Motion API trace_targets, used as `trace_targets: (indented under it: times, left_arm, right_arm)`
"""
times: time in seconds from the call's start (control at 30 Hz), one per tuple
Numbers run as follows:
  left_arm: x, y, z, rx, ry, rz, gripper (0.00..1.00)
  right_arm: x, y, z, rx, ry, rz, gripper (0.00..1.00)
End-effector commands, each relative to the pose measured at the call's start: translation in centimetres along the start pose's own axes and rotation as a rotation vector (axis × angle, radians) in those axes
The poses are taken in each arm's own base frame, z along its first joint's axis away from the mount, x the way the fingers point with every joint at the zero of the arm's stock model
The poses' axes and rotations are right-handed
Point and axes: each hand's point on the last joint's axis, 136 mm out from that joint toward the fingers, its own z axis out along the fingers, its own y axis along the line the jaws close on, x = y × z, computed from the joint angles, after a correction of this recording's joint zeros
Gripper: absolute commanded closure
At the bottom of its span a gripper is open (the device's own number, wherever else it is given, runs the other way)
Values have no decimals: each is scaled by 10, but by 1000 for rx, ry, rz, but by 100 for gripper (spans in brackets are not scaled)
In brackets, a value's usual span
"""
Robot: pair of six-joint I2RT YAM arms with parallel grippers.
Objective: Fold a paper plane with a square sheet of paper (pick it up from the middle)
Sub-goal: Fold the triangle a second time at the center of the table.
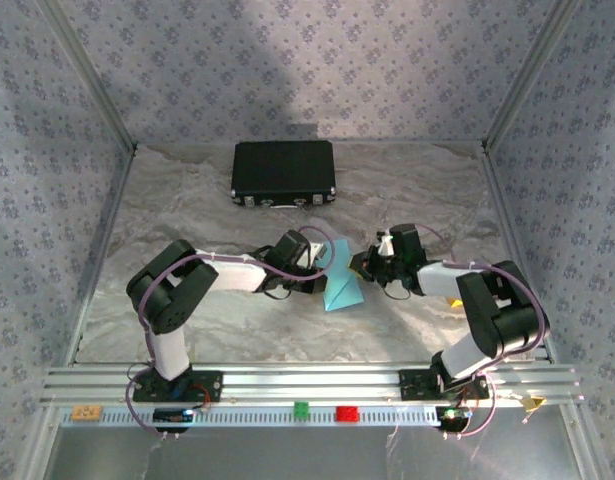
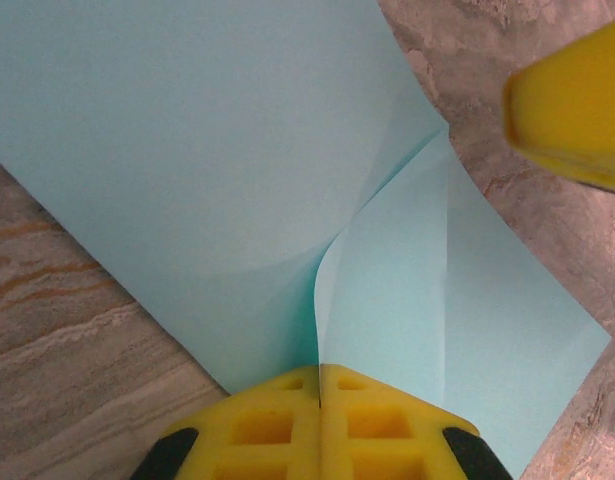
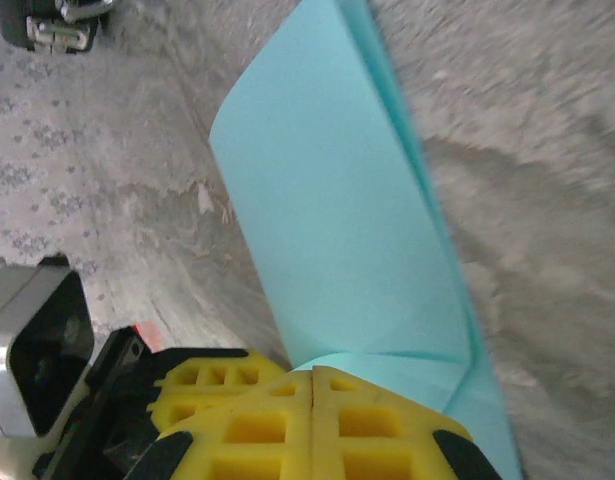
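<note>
Evidently only the left hand (image 2: 320, 378) is clamping shut on the paper (image 1: 343, 290), holding it half-folded at the table's (image 1: 237, 320) middle, probably to align edges for a crease.

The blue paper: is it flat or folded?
Folded, not flat: the paper doubles over along a crease, with only the left gripper pinching it.

Left wrist view: the square sheet of paper (image 2: 187, 150) ran off the top and left edges, and the left gripper (image 2: 320, 385) pinching it was cut by the bottom edge. Right wrist view: the black case (image 3: 49, 28) was cropped at the far left corner; the table (image 3: 547, 200) beyond was blurred.
</note>
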Motion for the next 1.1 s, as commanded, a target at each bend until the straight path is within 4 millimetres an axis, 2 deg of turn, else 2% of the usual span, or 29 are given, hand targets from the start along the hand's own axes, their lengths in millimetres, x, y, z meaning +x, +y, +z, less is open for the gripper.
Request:
trace_targets:
  times: [0.0, 0.1, 0.23, 0.47, 0.6, 0.73, 0.93, 1.07]
  left_arm:
    - [23, 20, 6, -59, 83, -26, 100]
    - [23, 20, 6, -59, 84, -27, 100]
    - [23, 20, 6, -57, 85, -27, 100]
    - [22, 20, 6, -56, 83, -26, 99]
    - [18, 18, 3, -54, 68, -34, 96]
    - [1, 9, -9, -37, 13, -54, 87]
    - [-20, -4, -39, -39, -68, -72, 74]
    - [-21, -15, -50, 3, -91, -98, 74]
  right_arm:
    - [16, 3, 8, 20, 53, -13, 97]
    - [29, 1, 16, 36, 89, -17, 98]
    - [38, -17, 20, 88, 106, -5, 98]
    - [46, -47, 23, 150, 115, 45, 99]
    - [48, -51, 22, 163, 108, 61, 99]
    - [46, -50, 20, 168, 93, 65, 99]
    - [44, -50, 19, 167, 71, 86, 99]
    - [43, -52, 19, 175, 61, 93, 100]
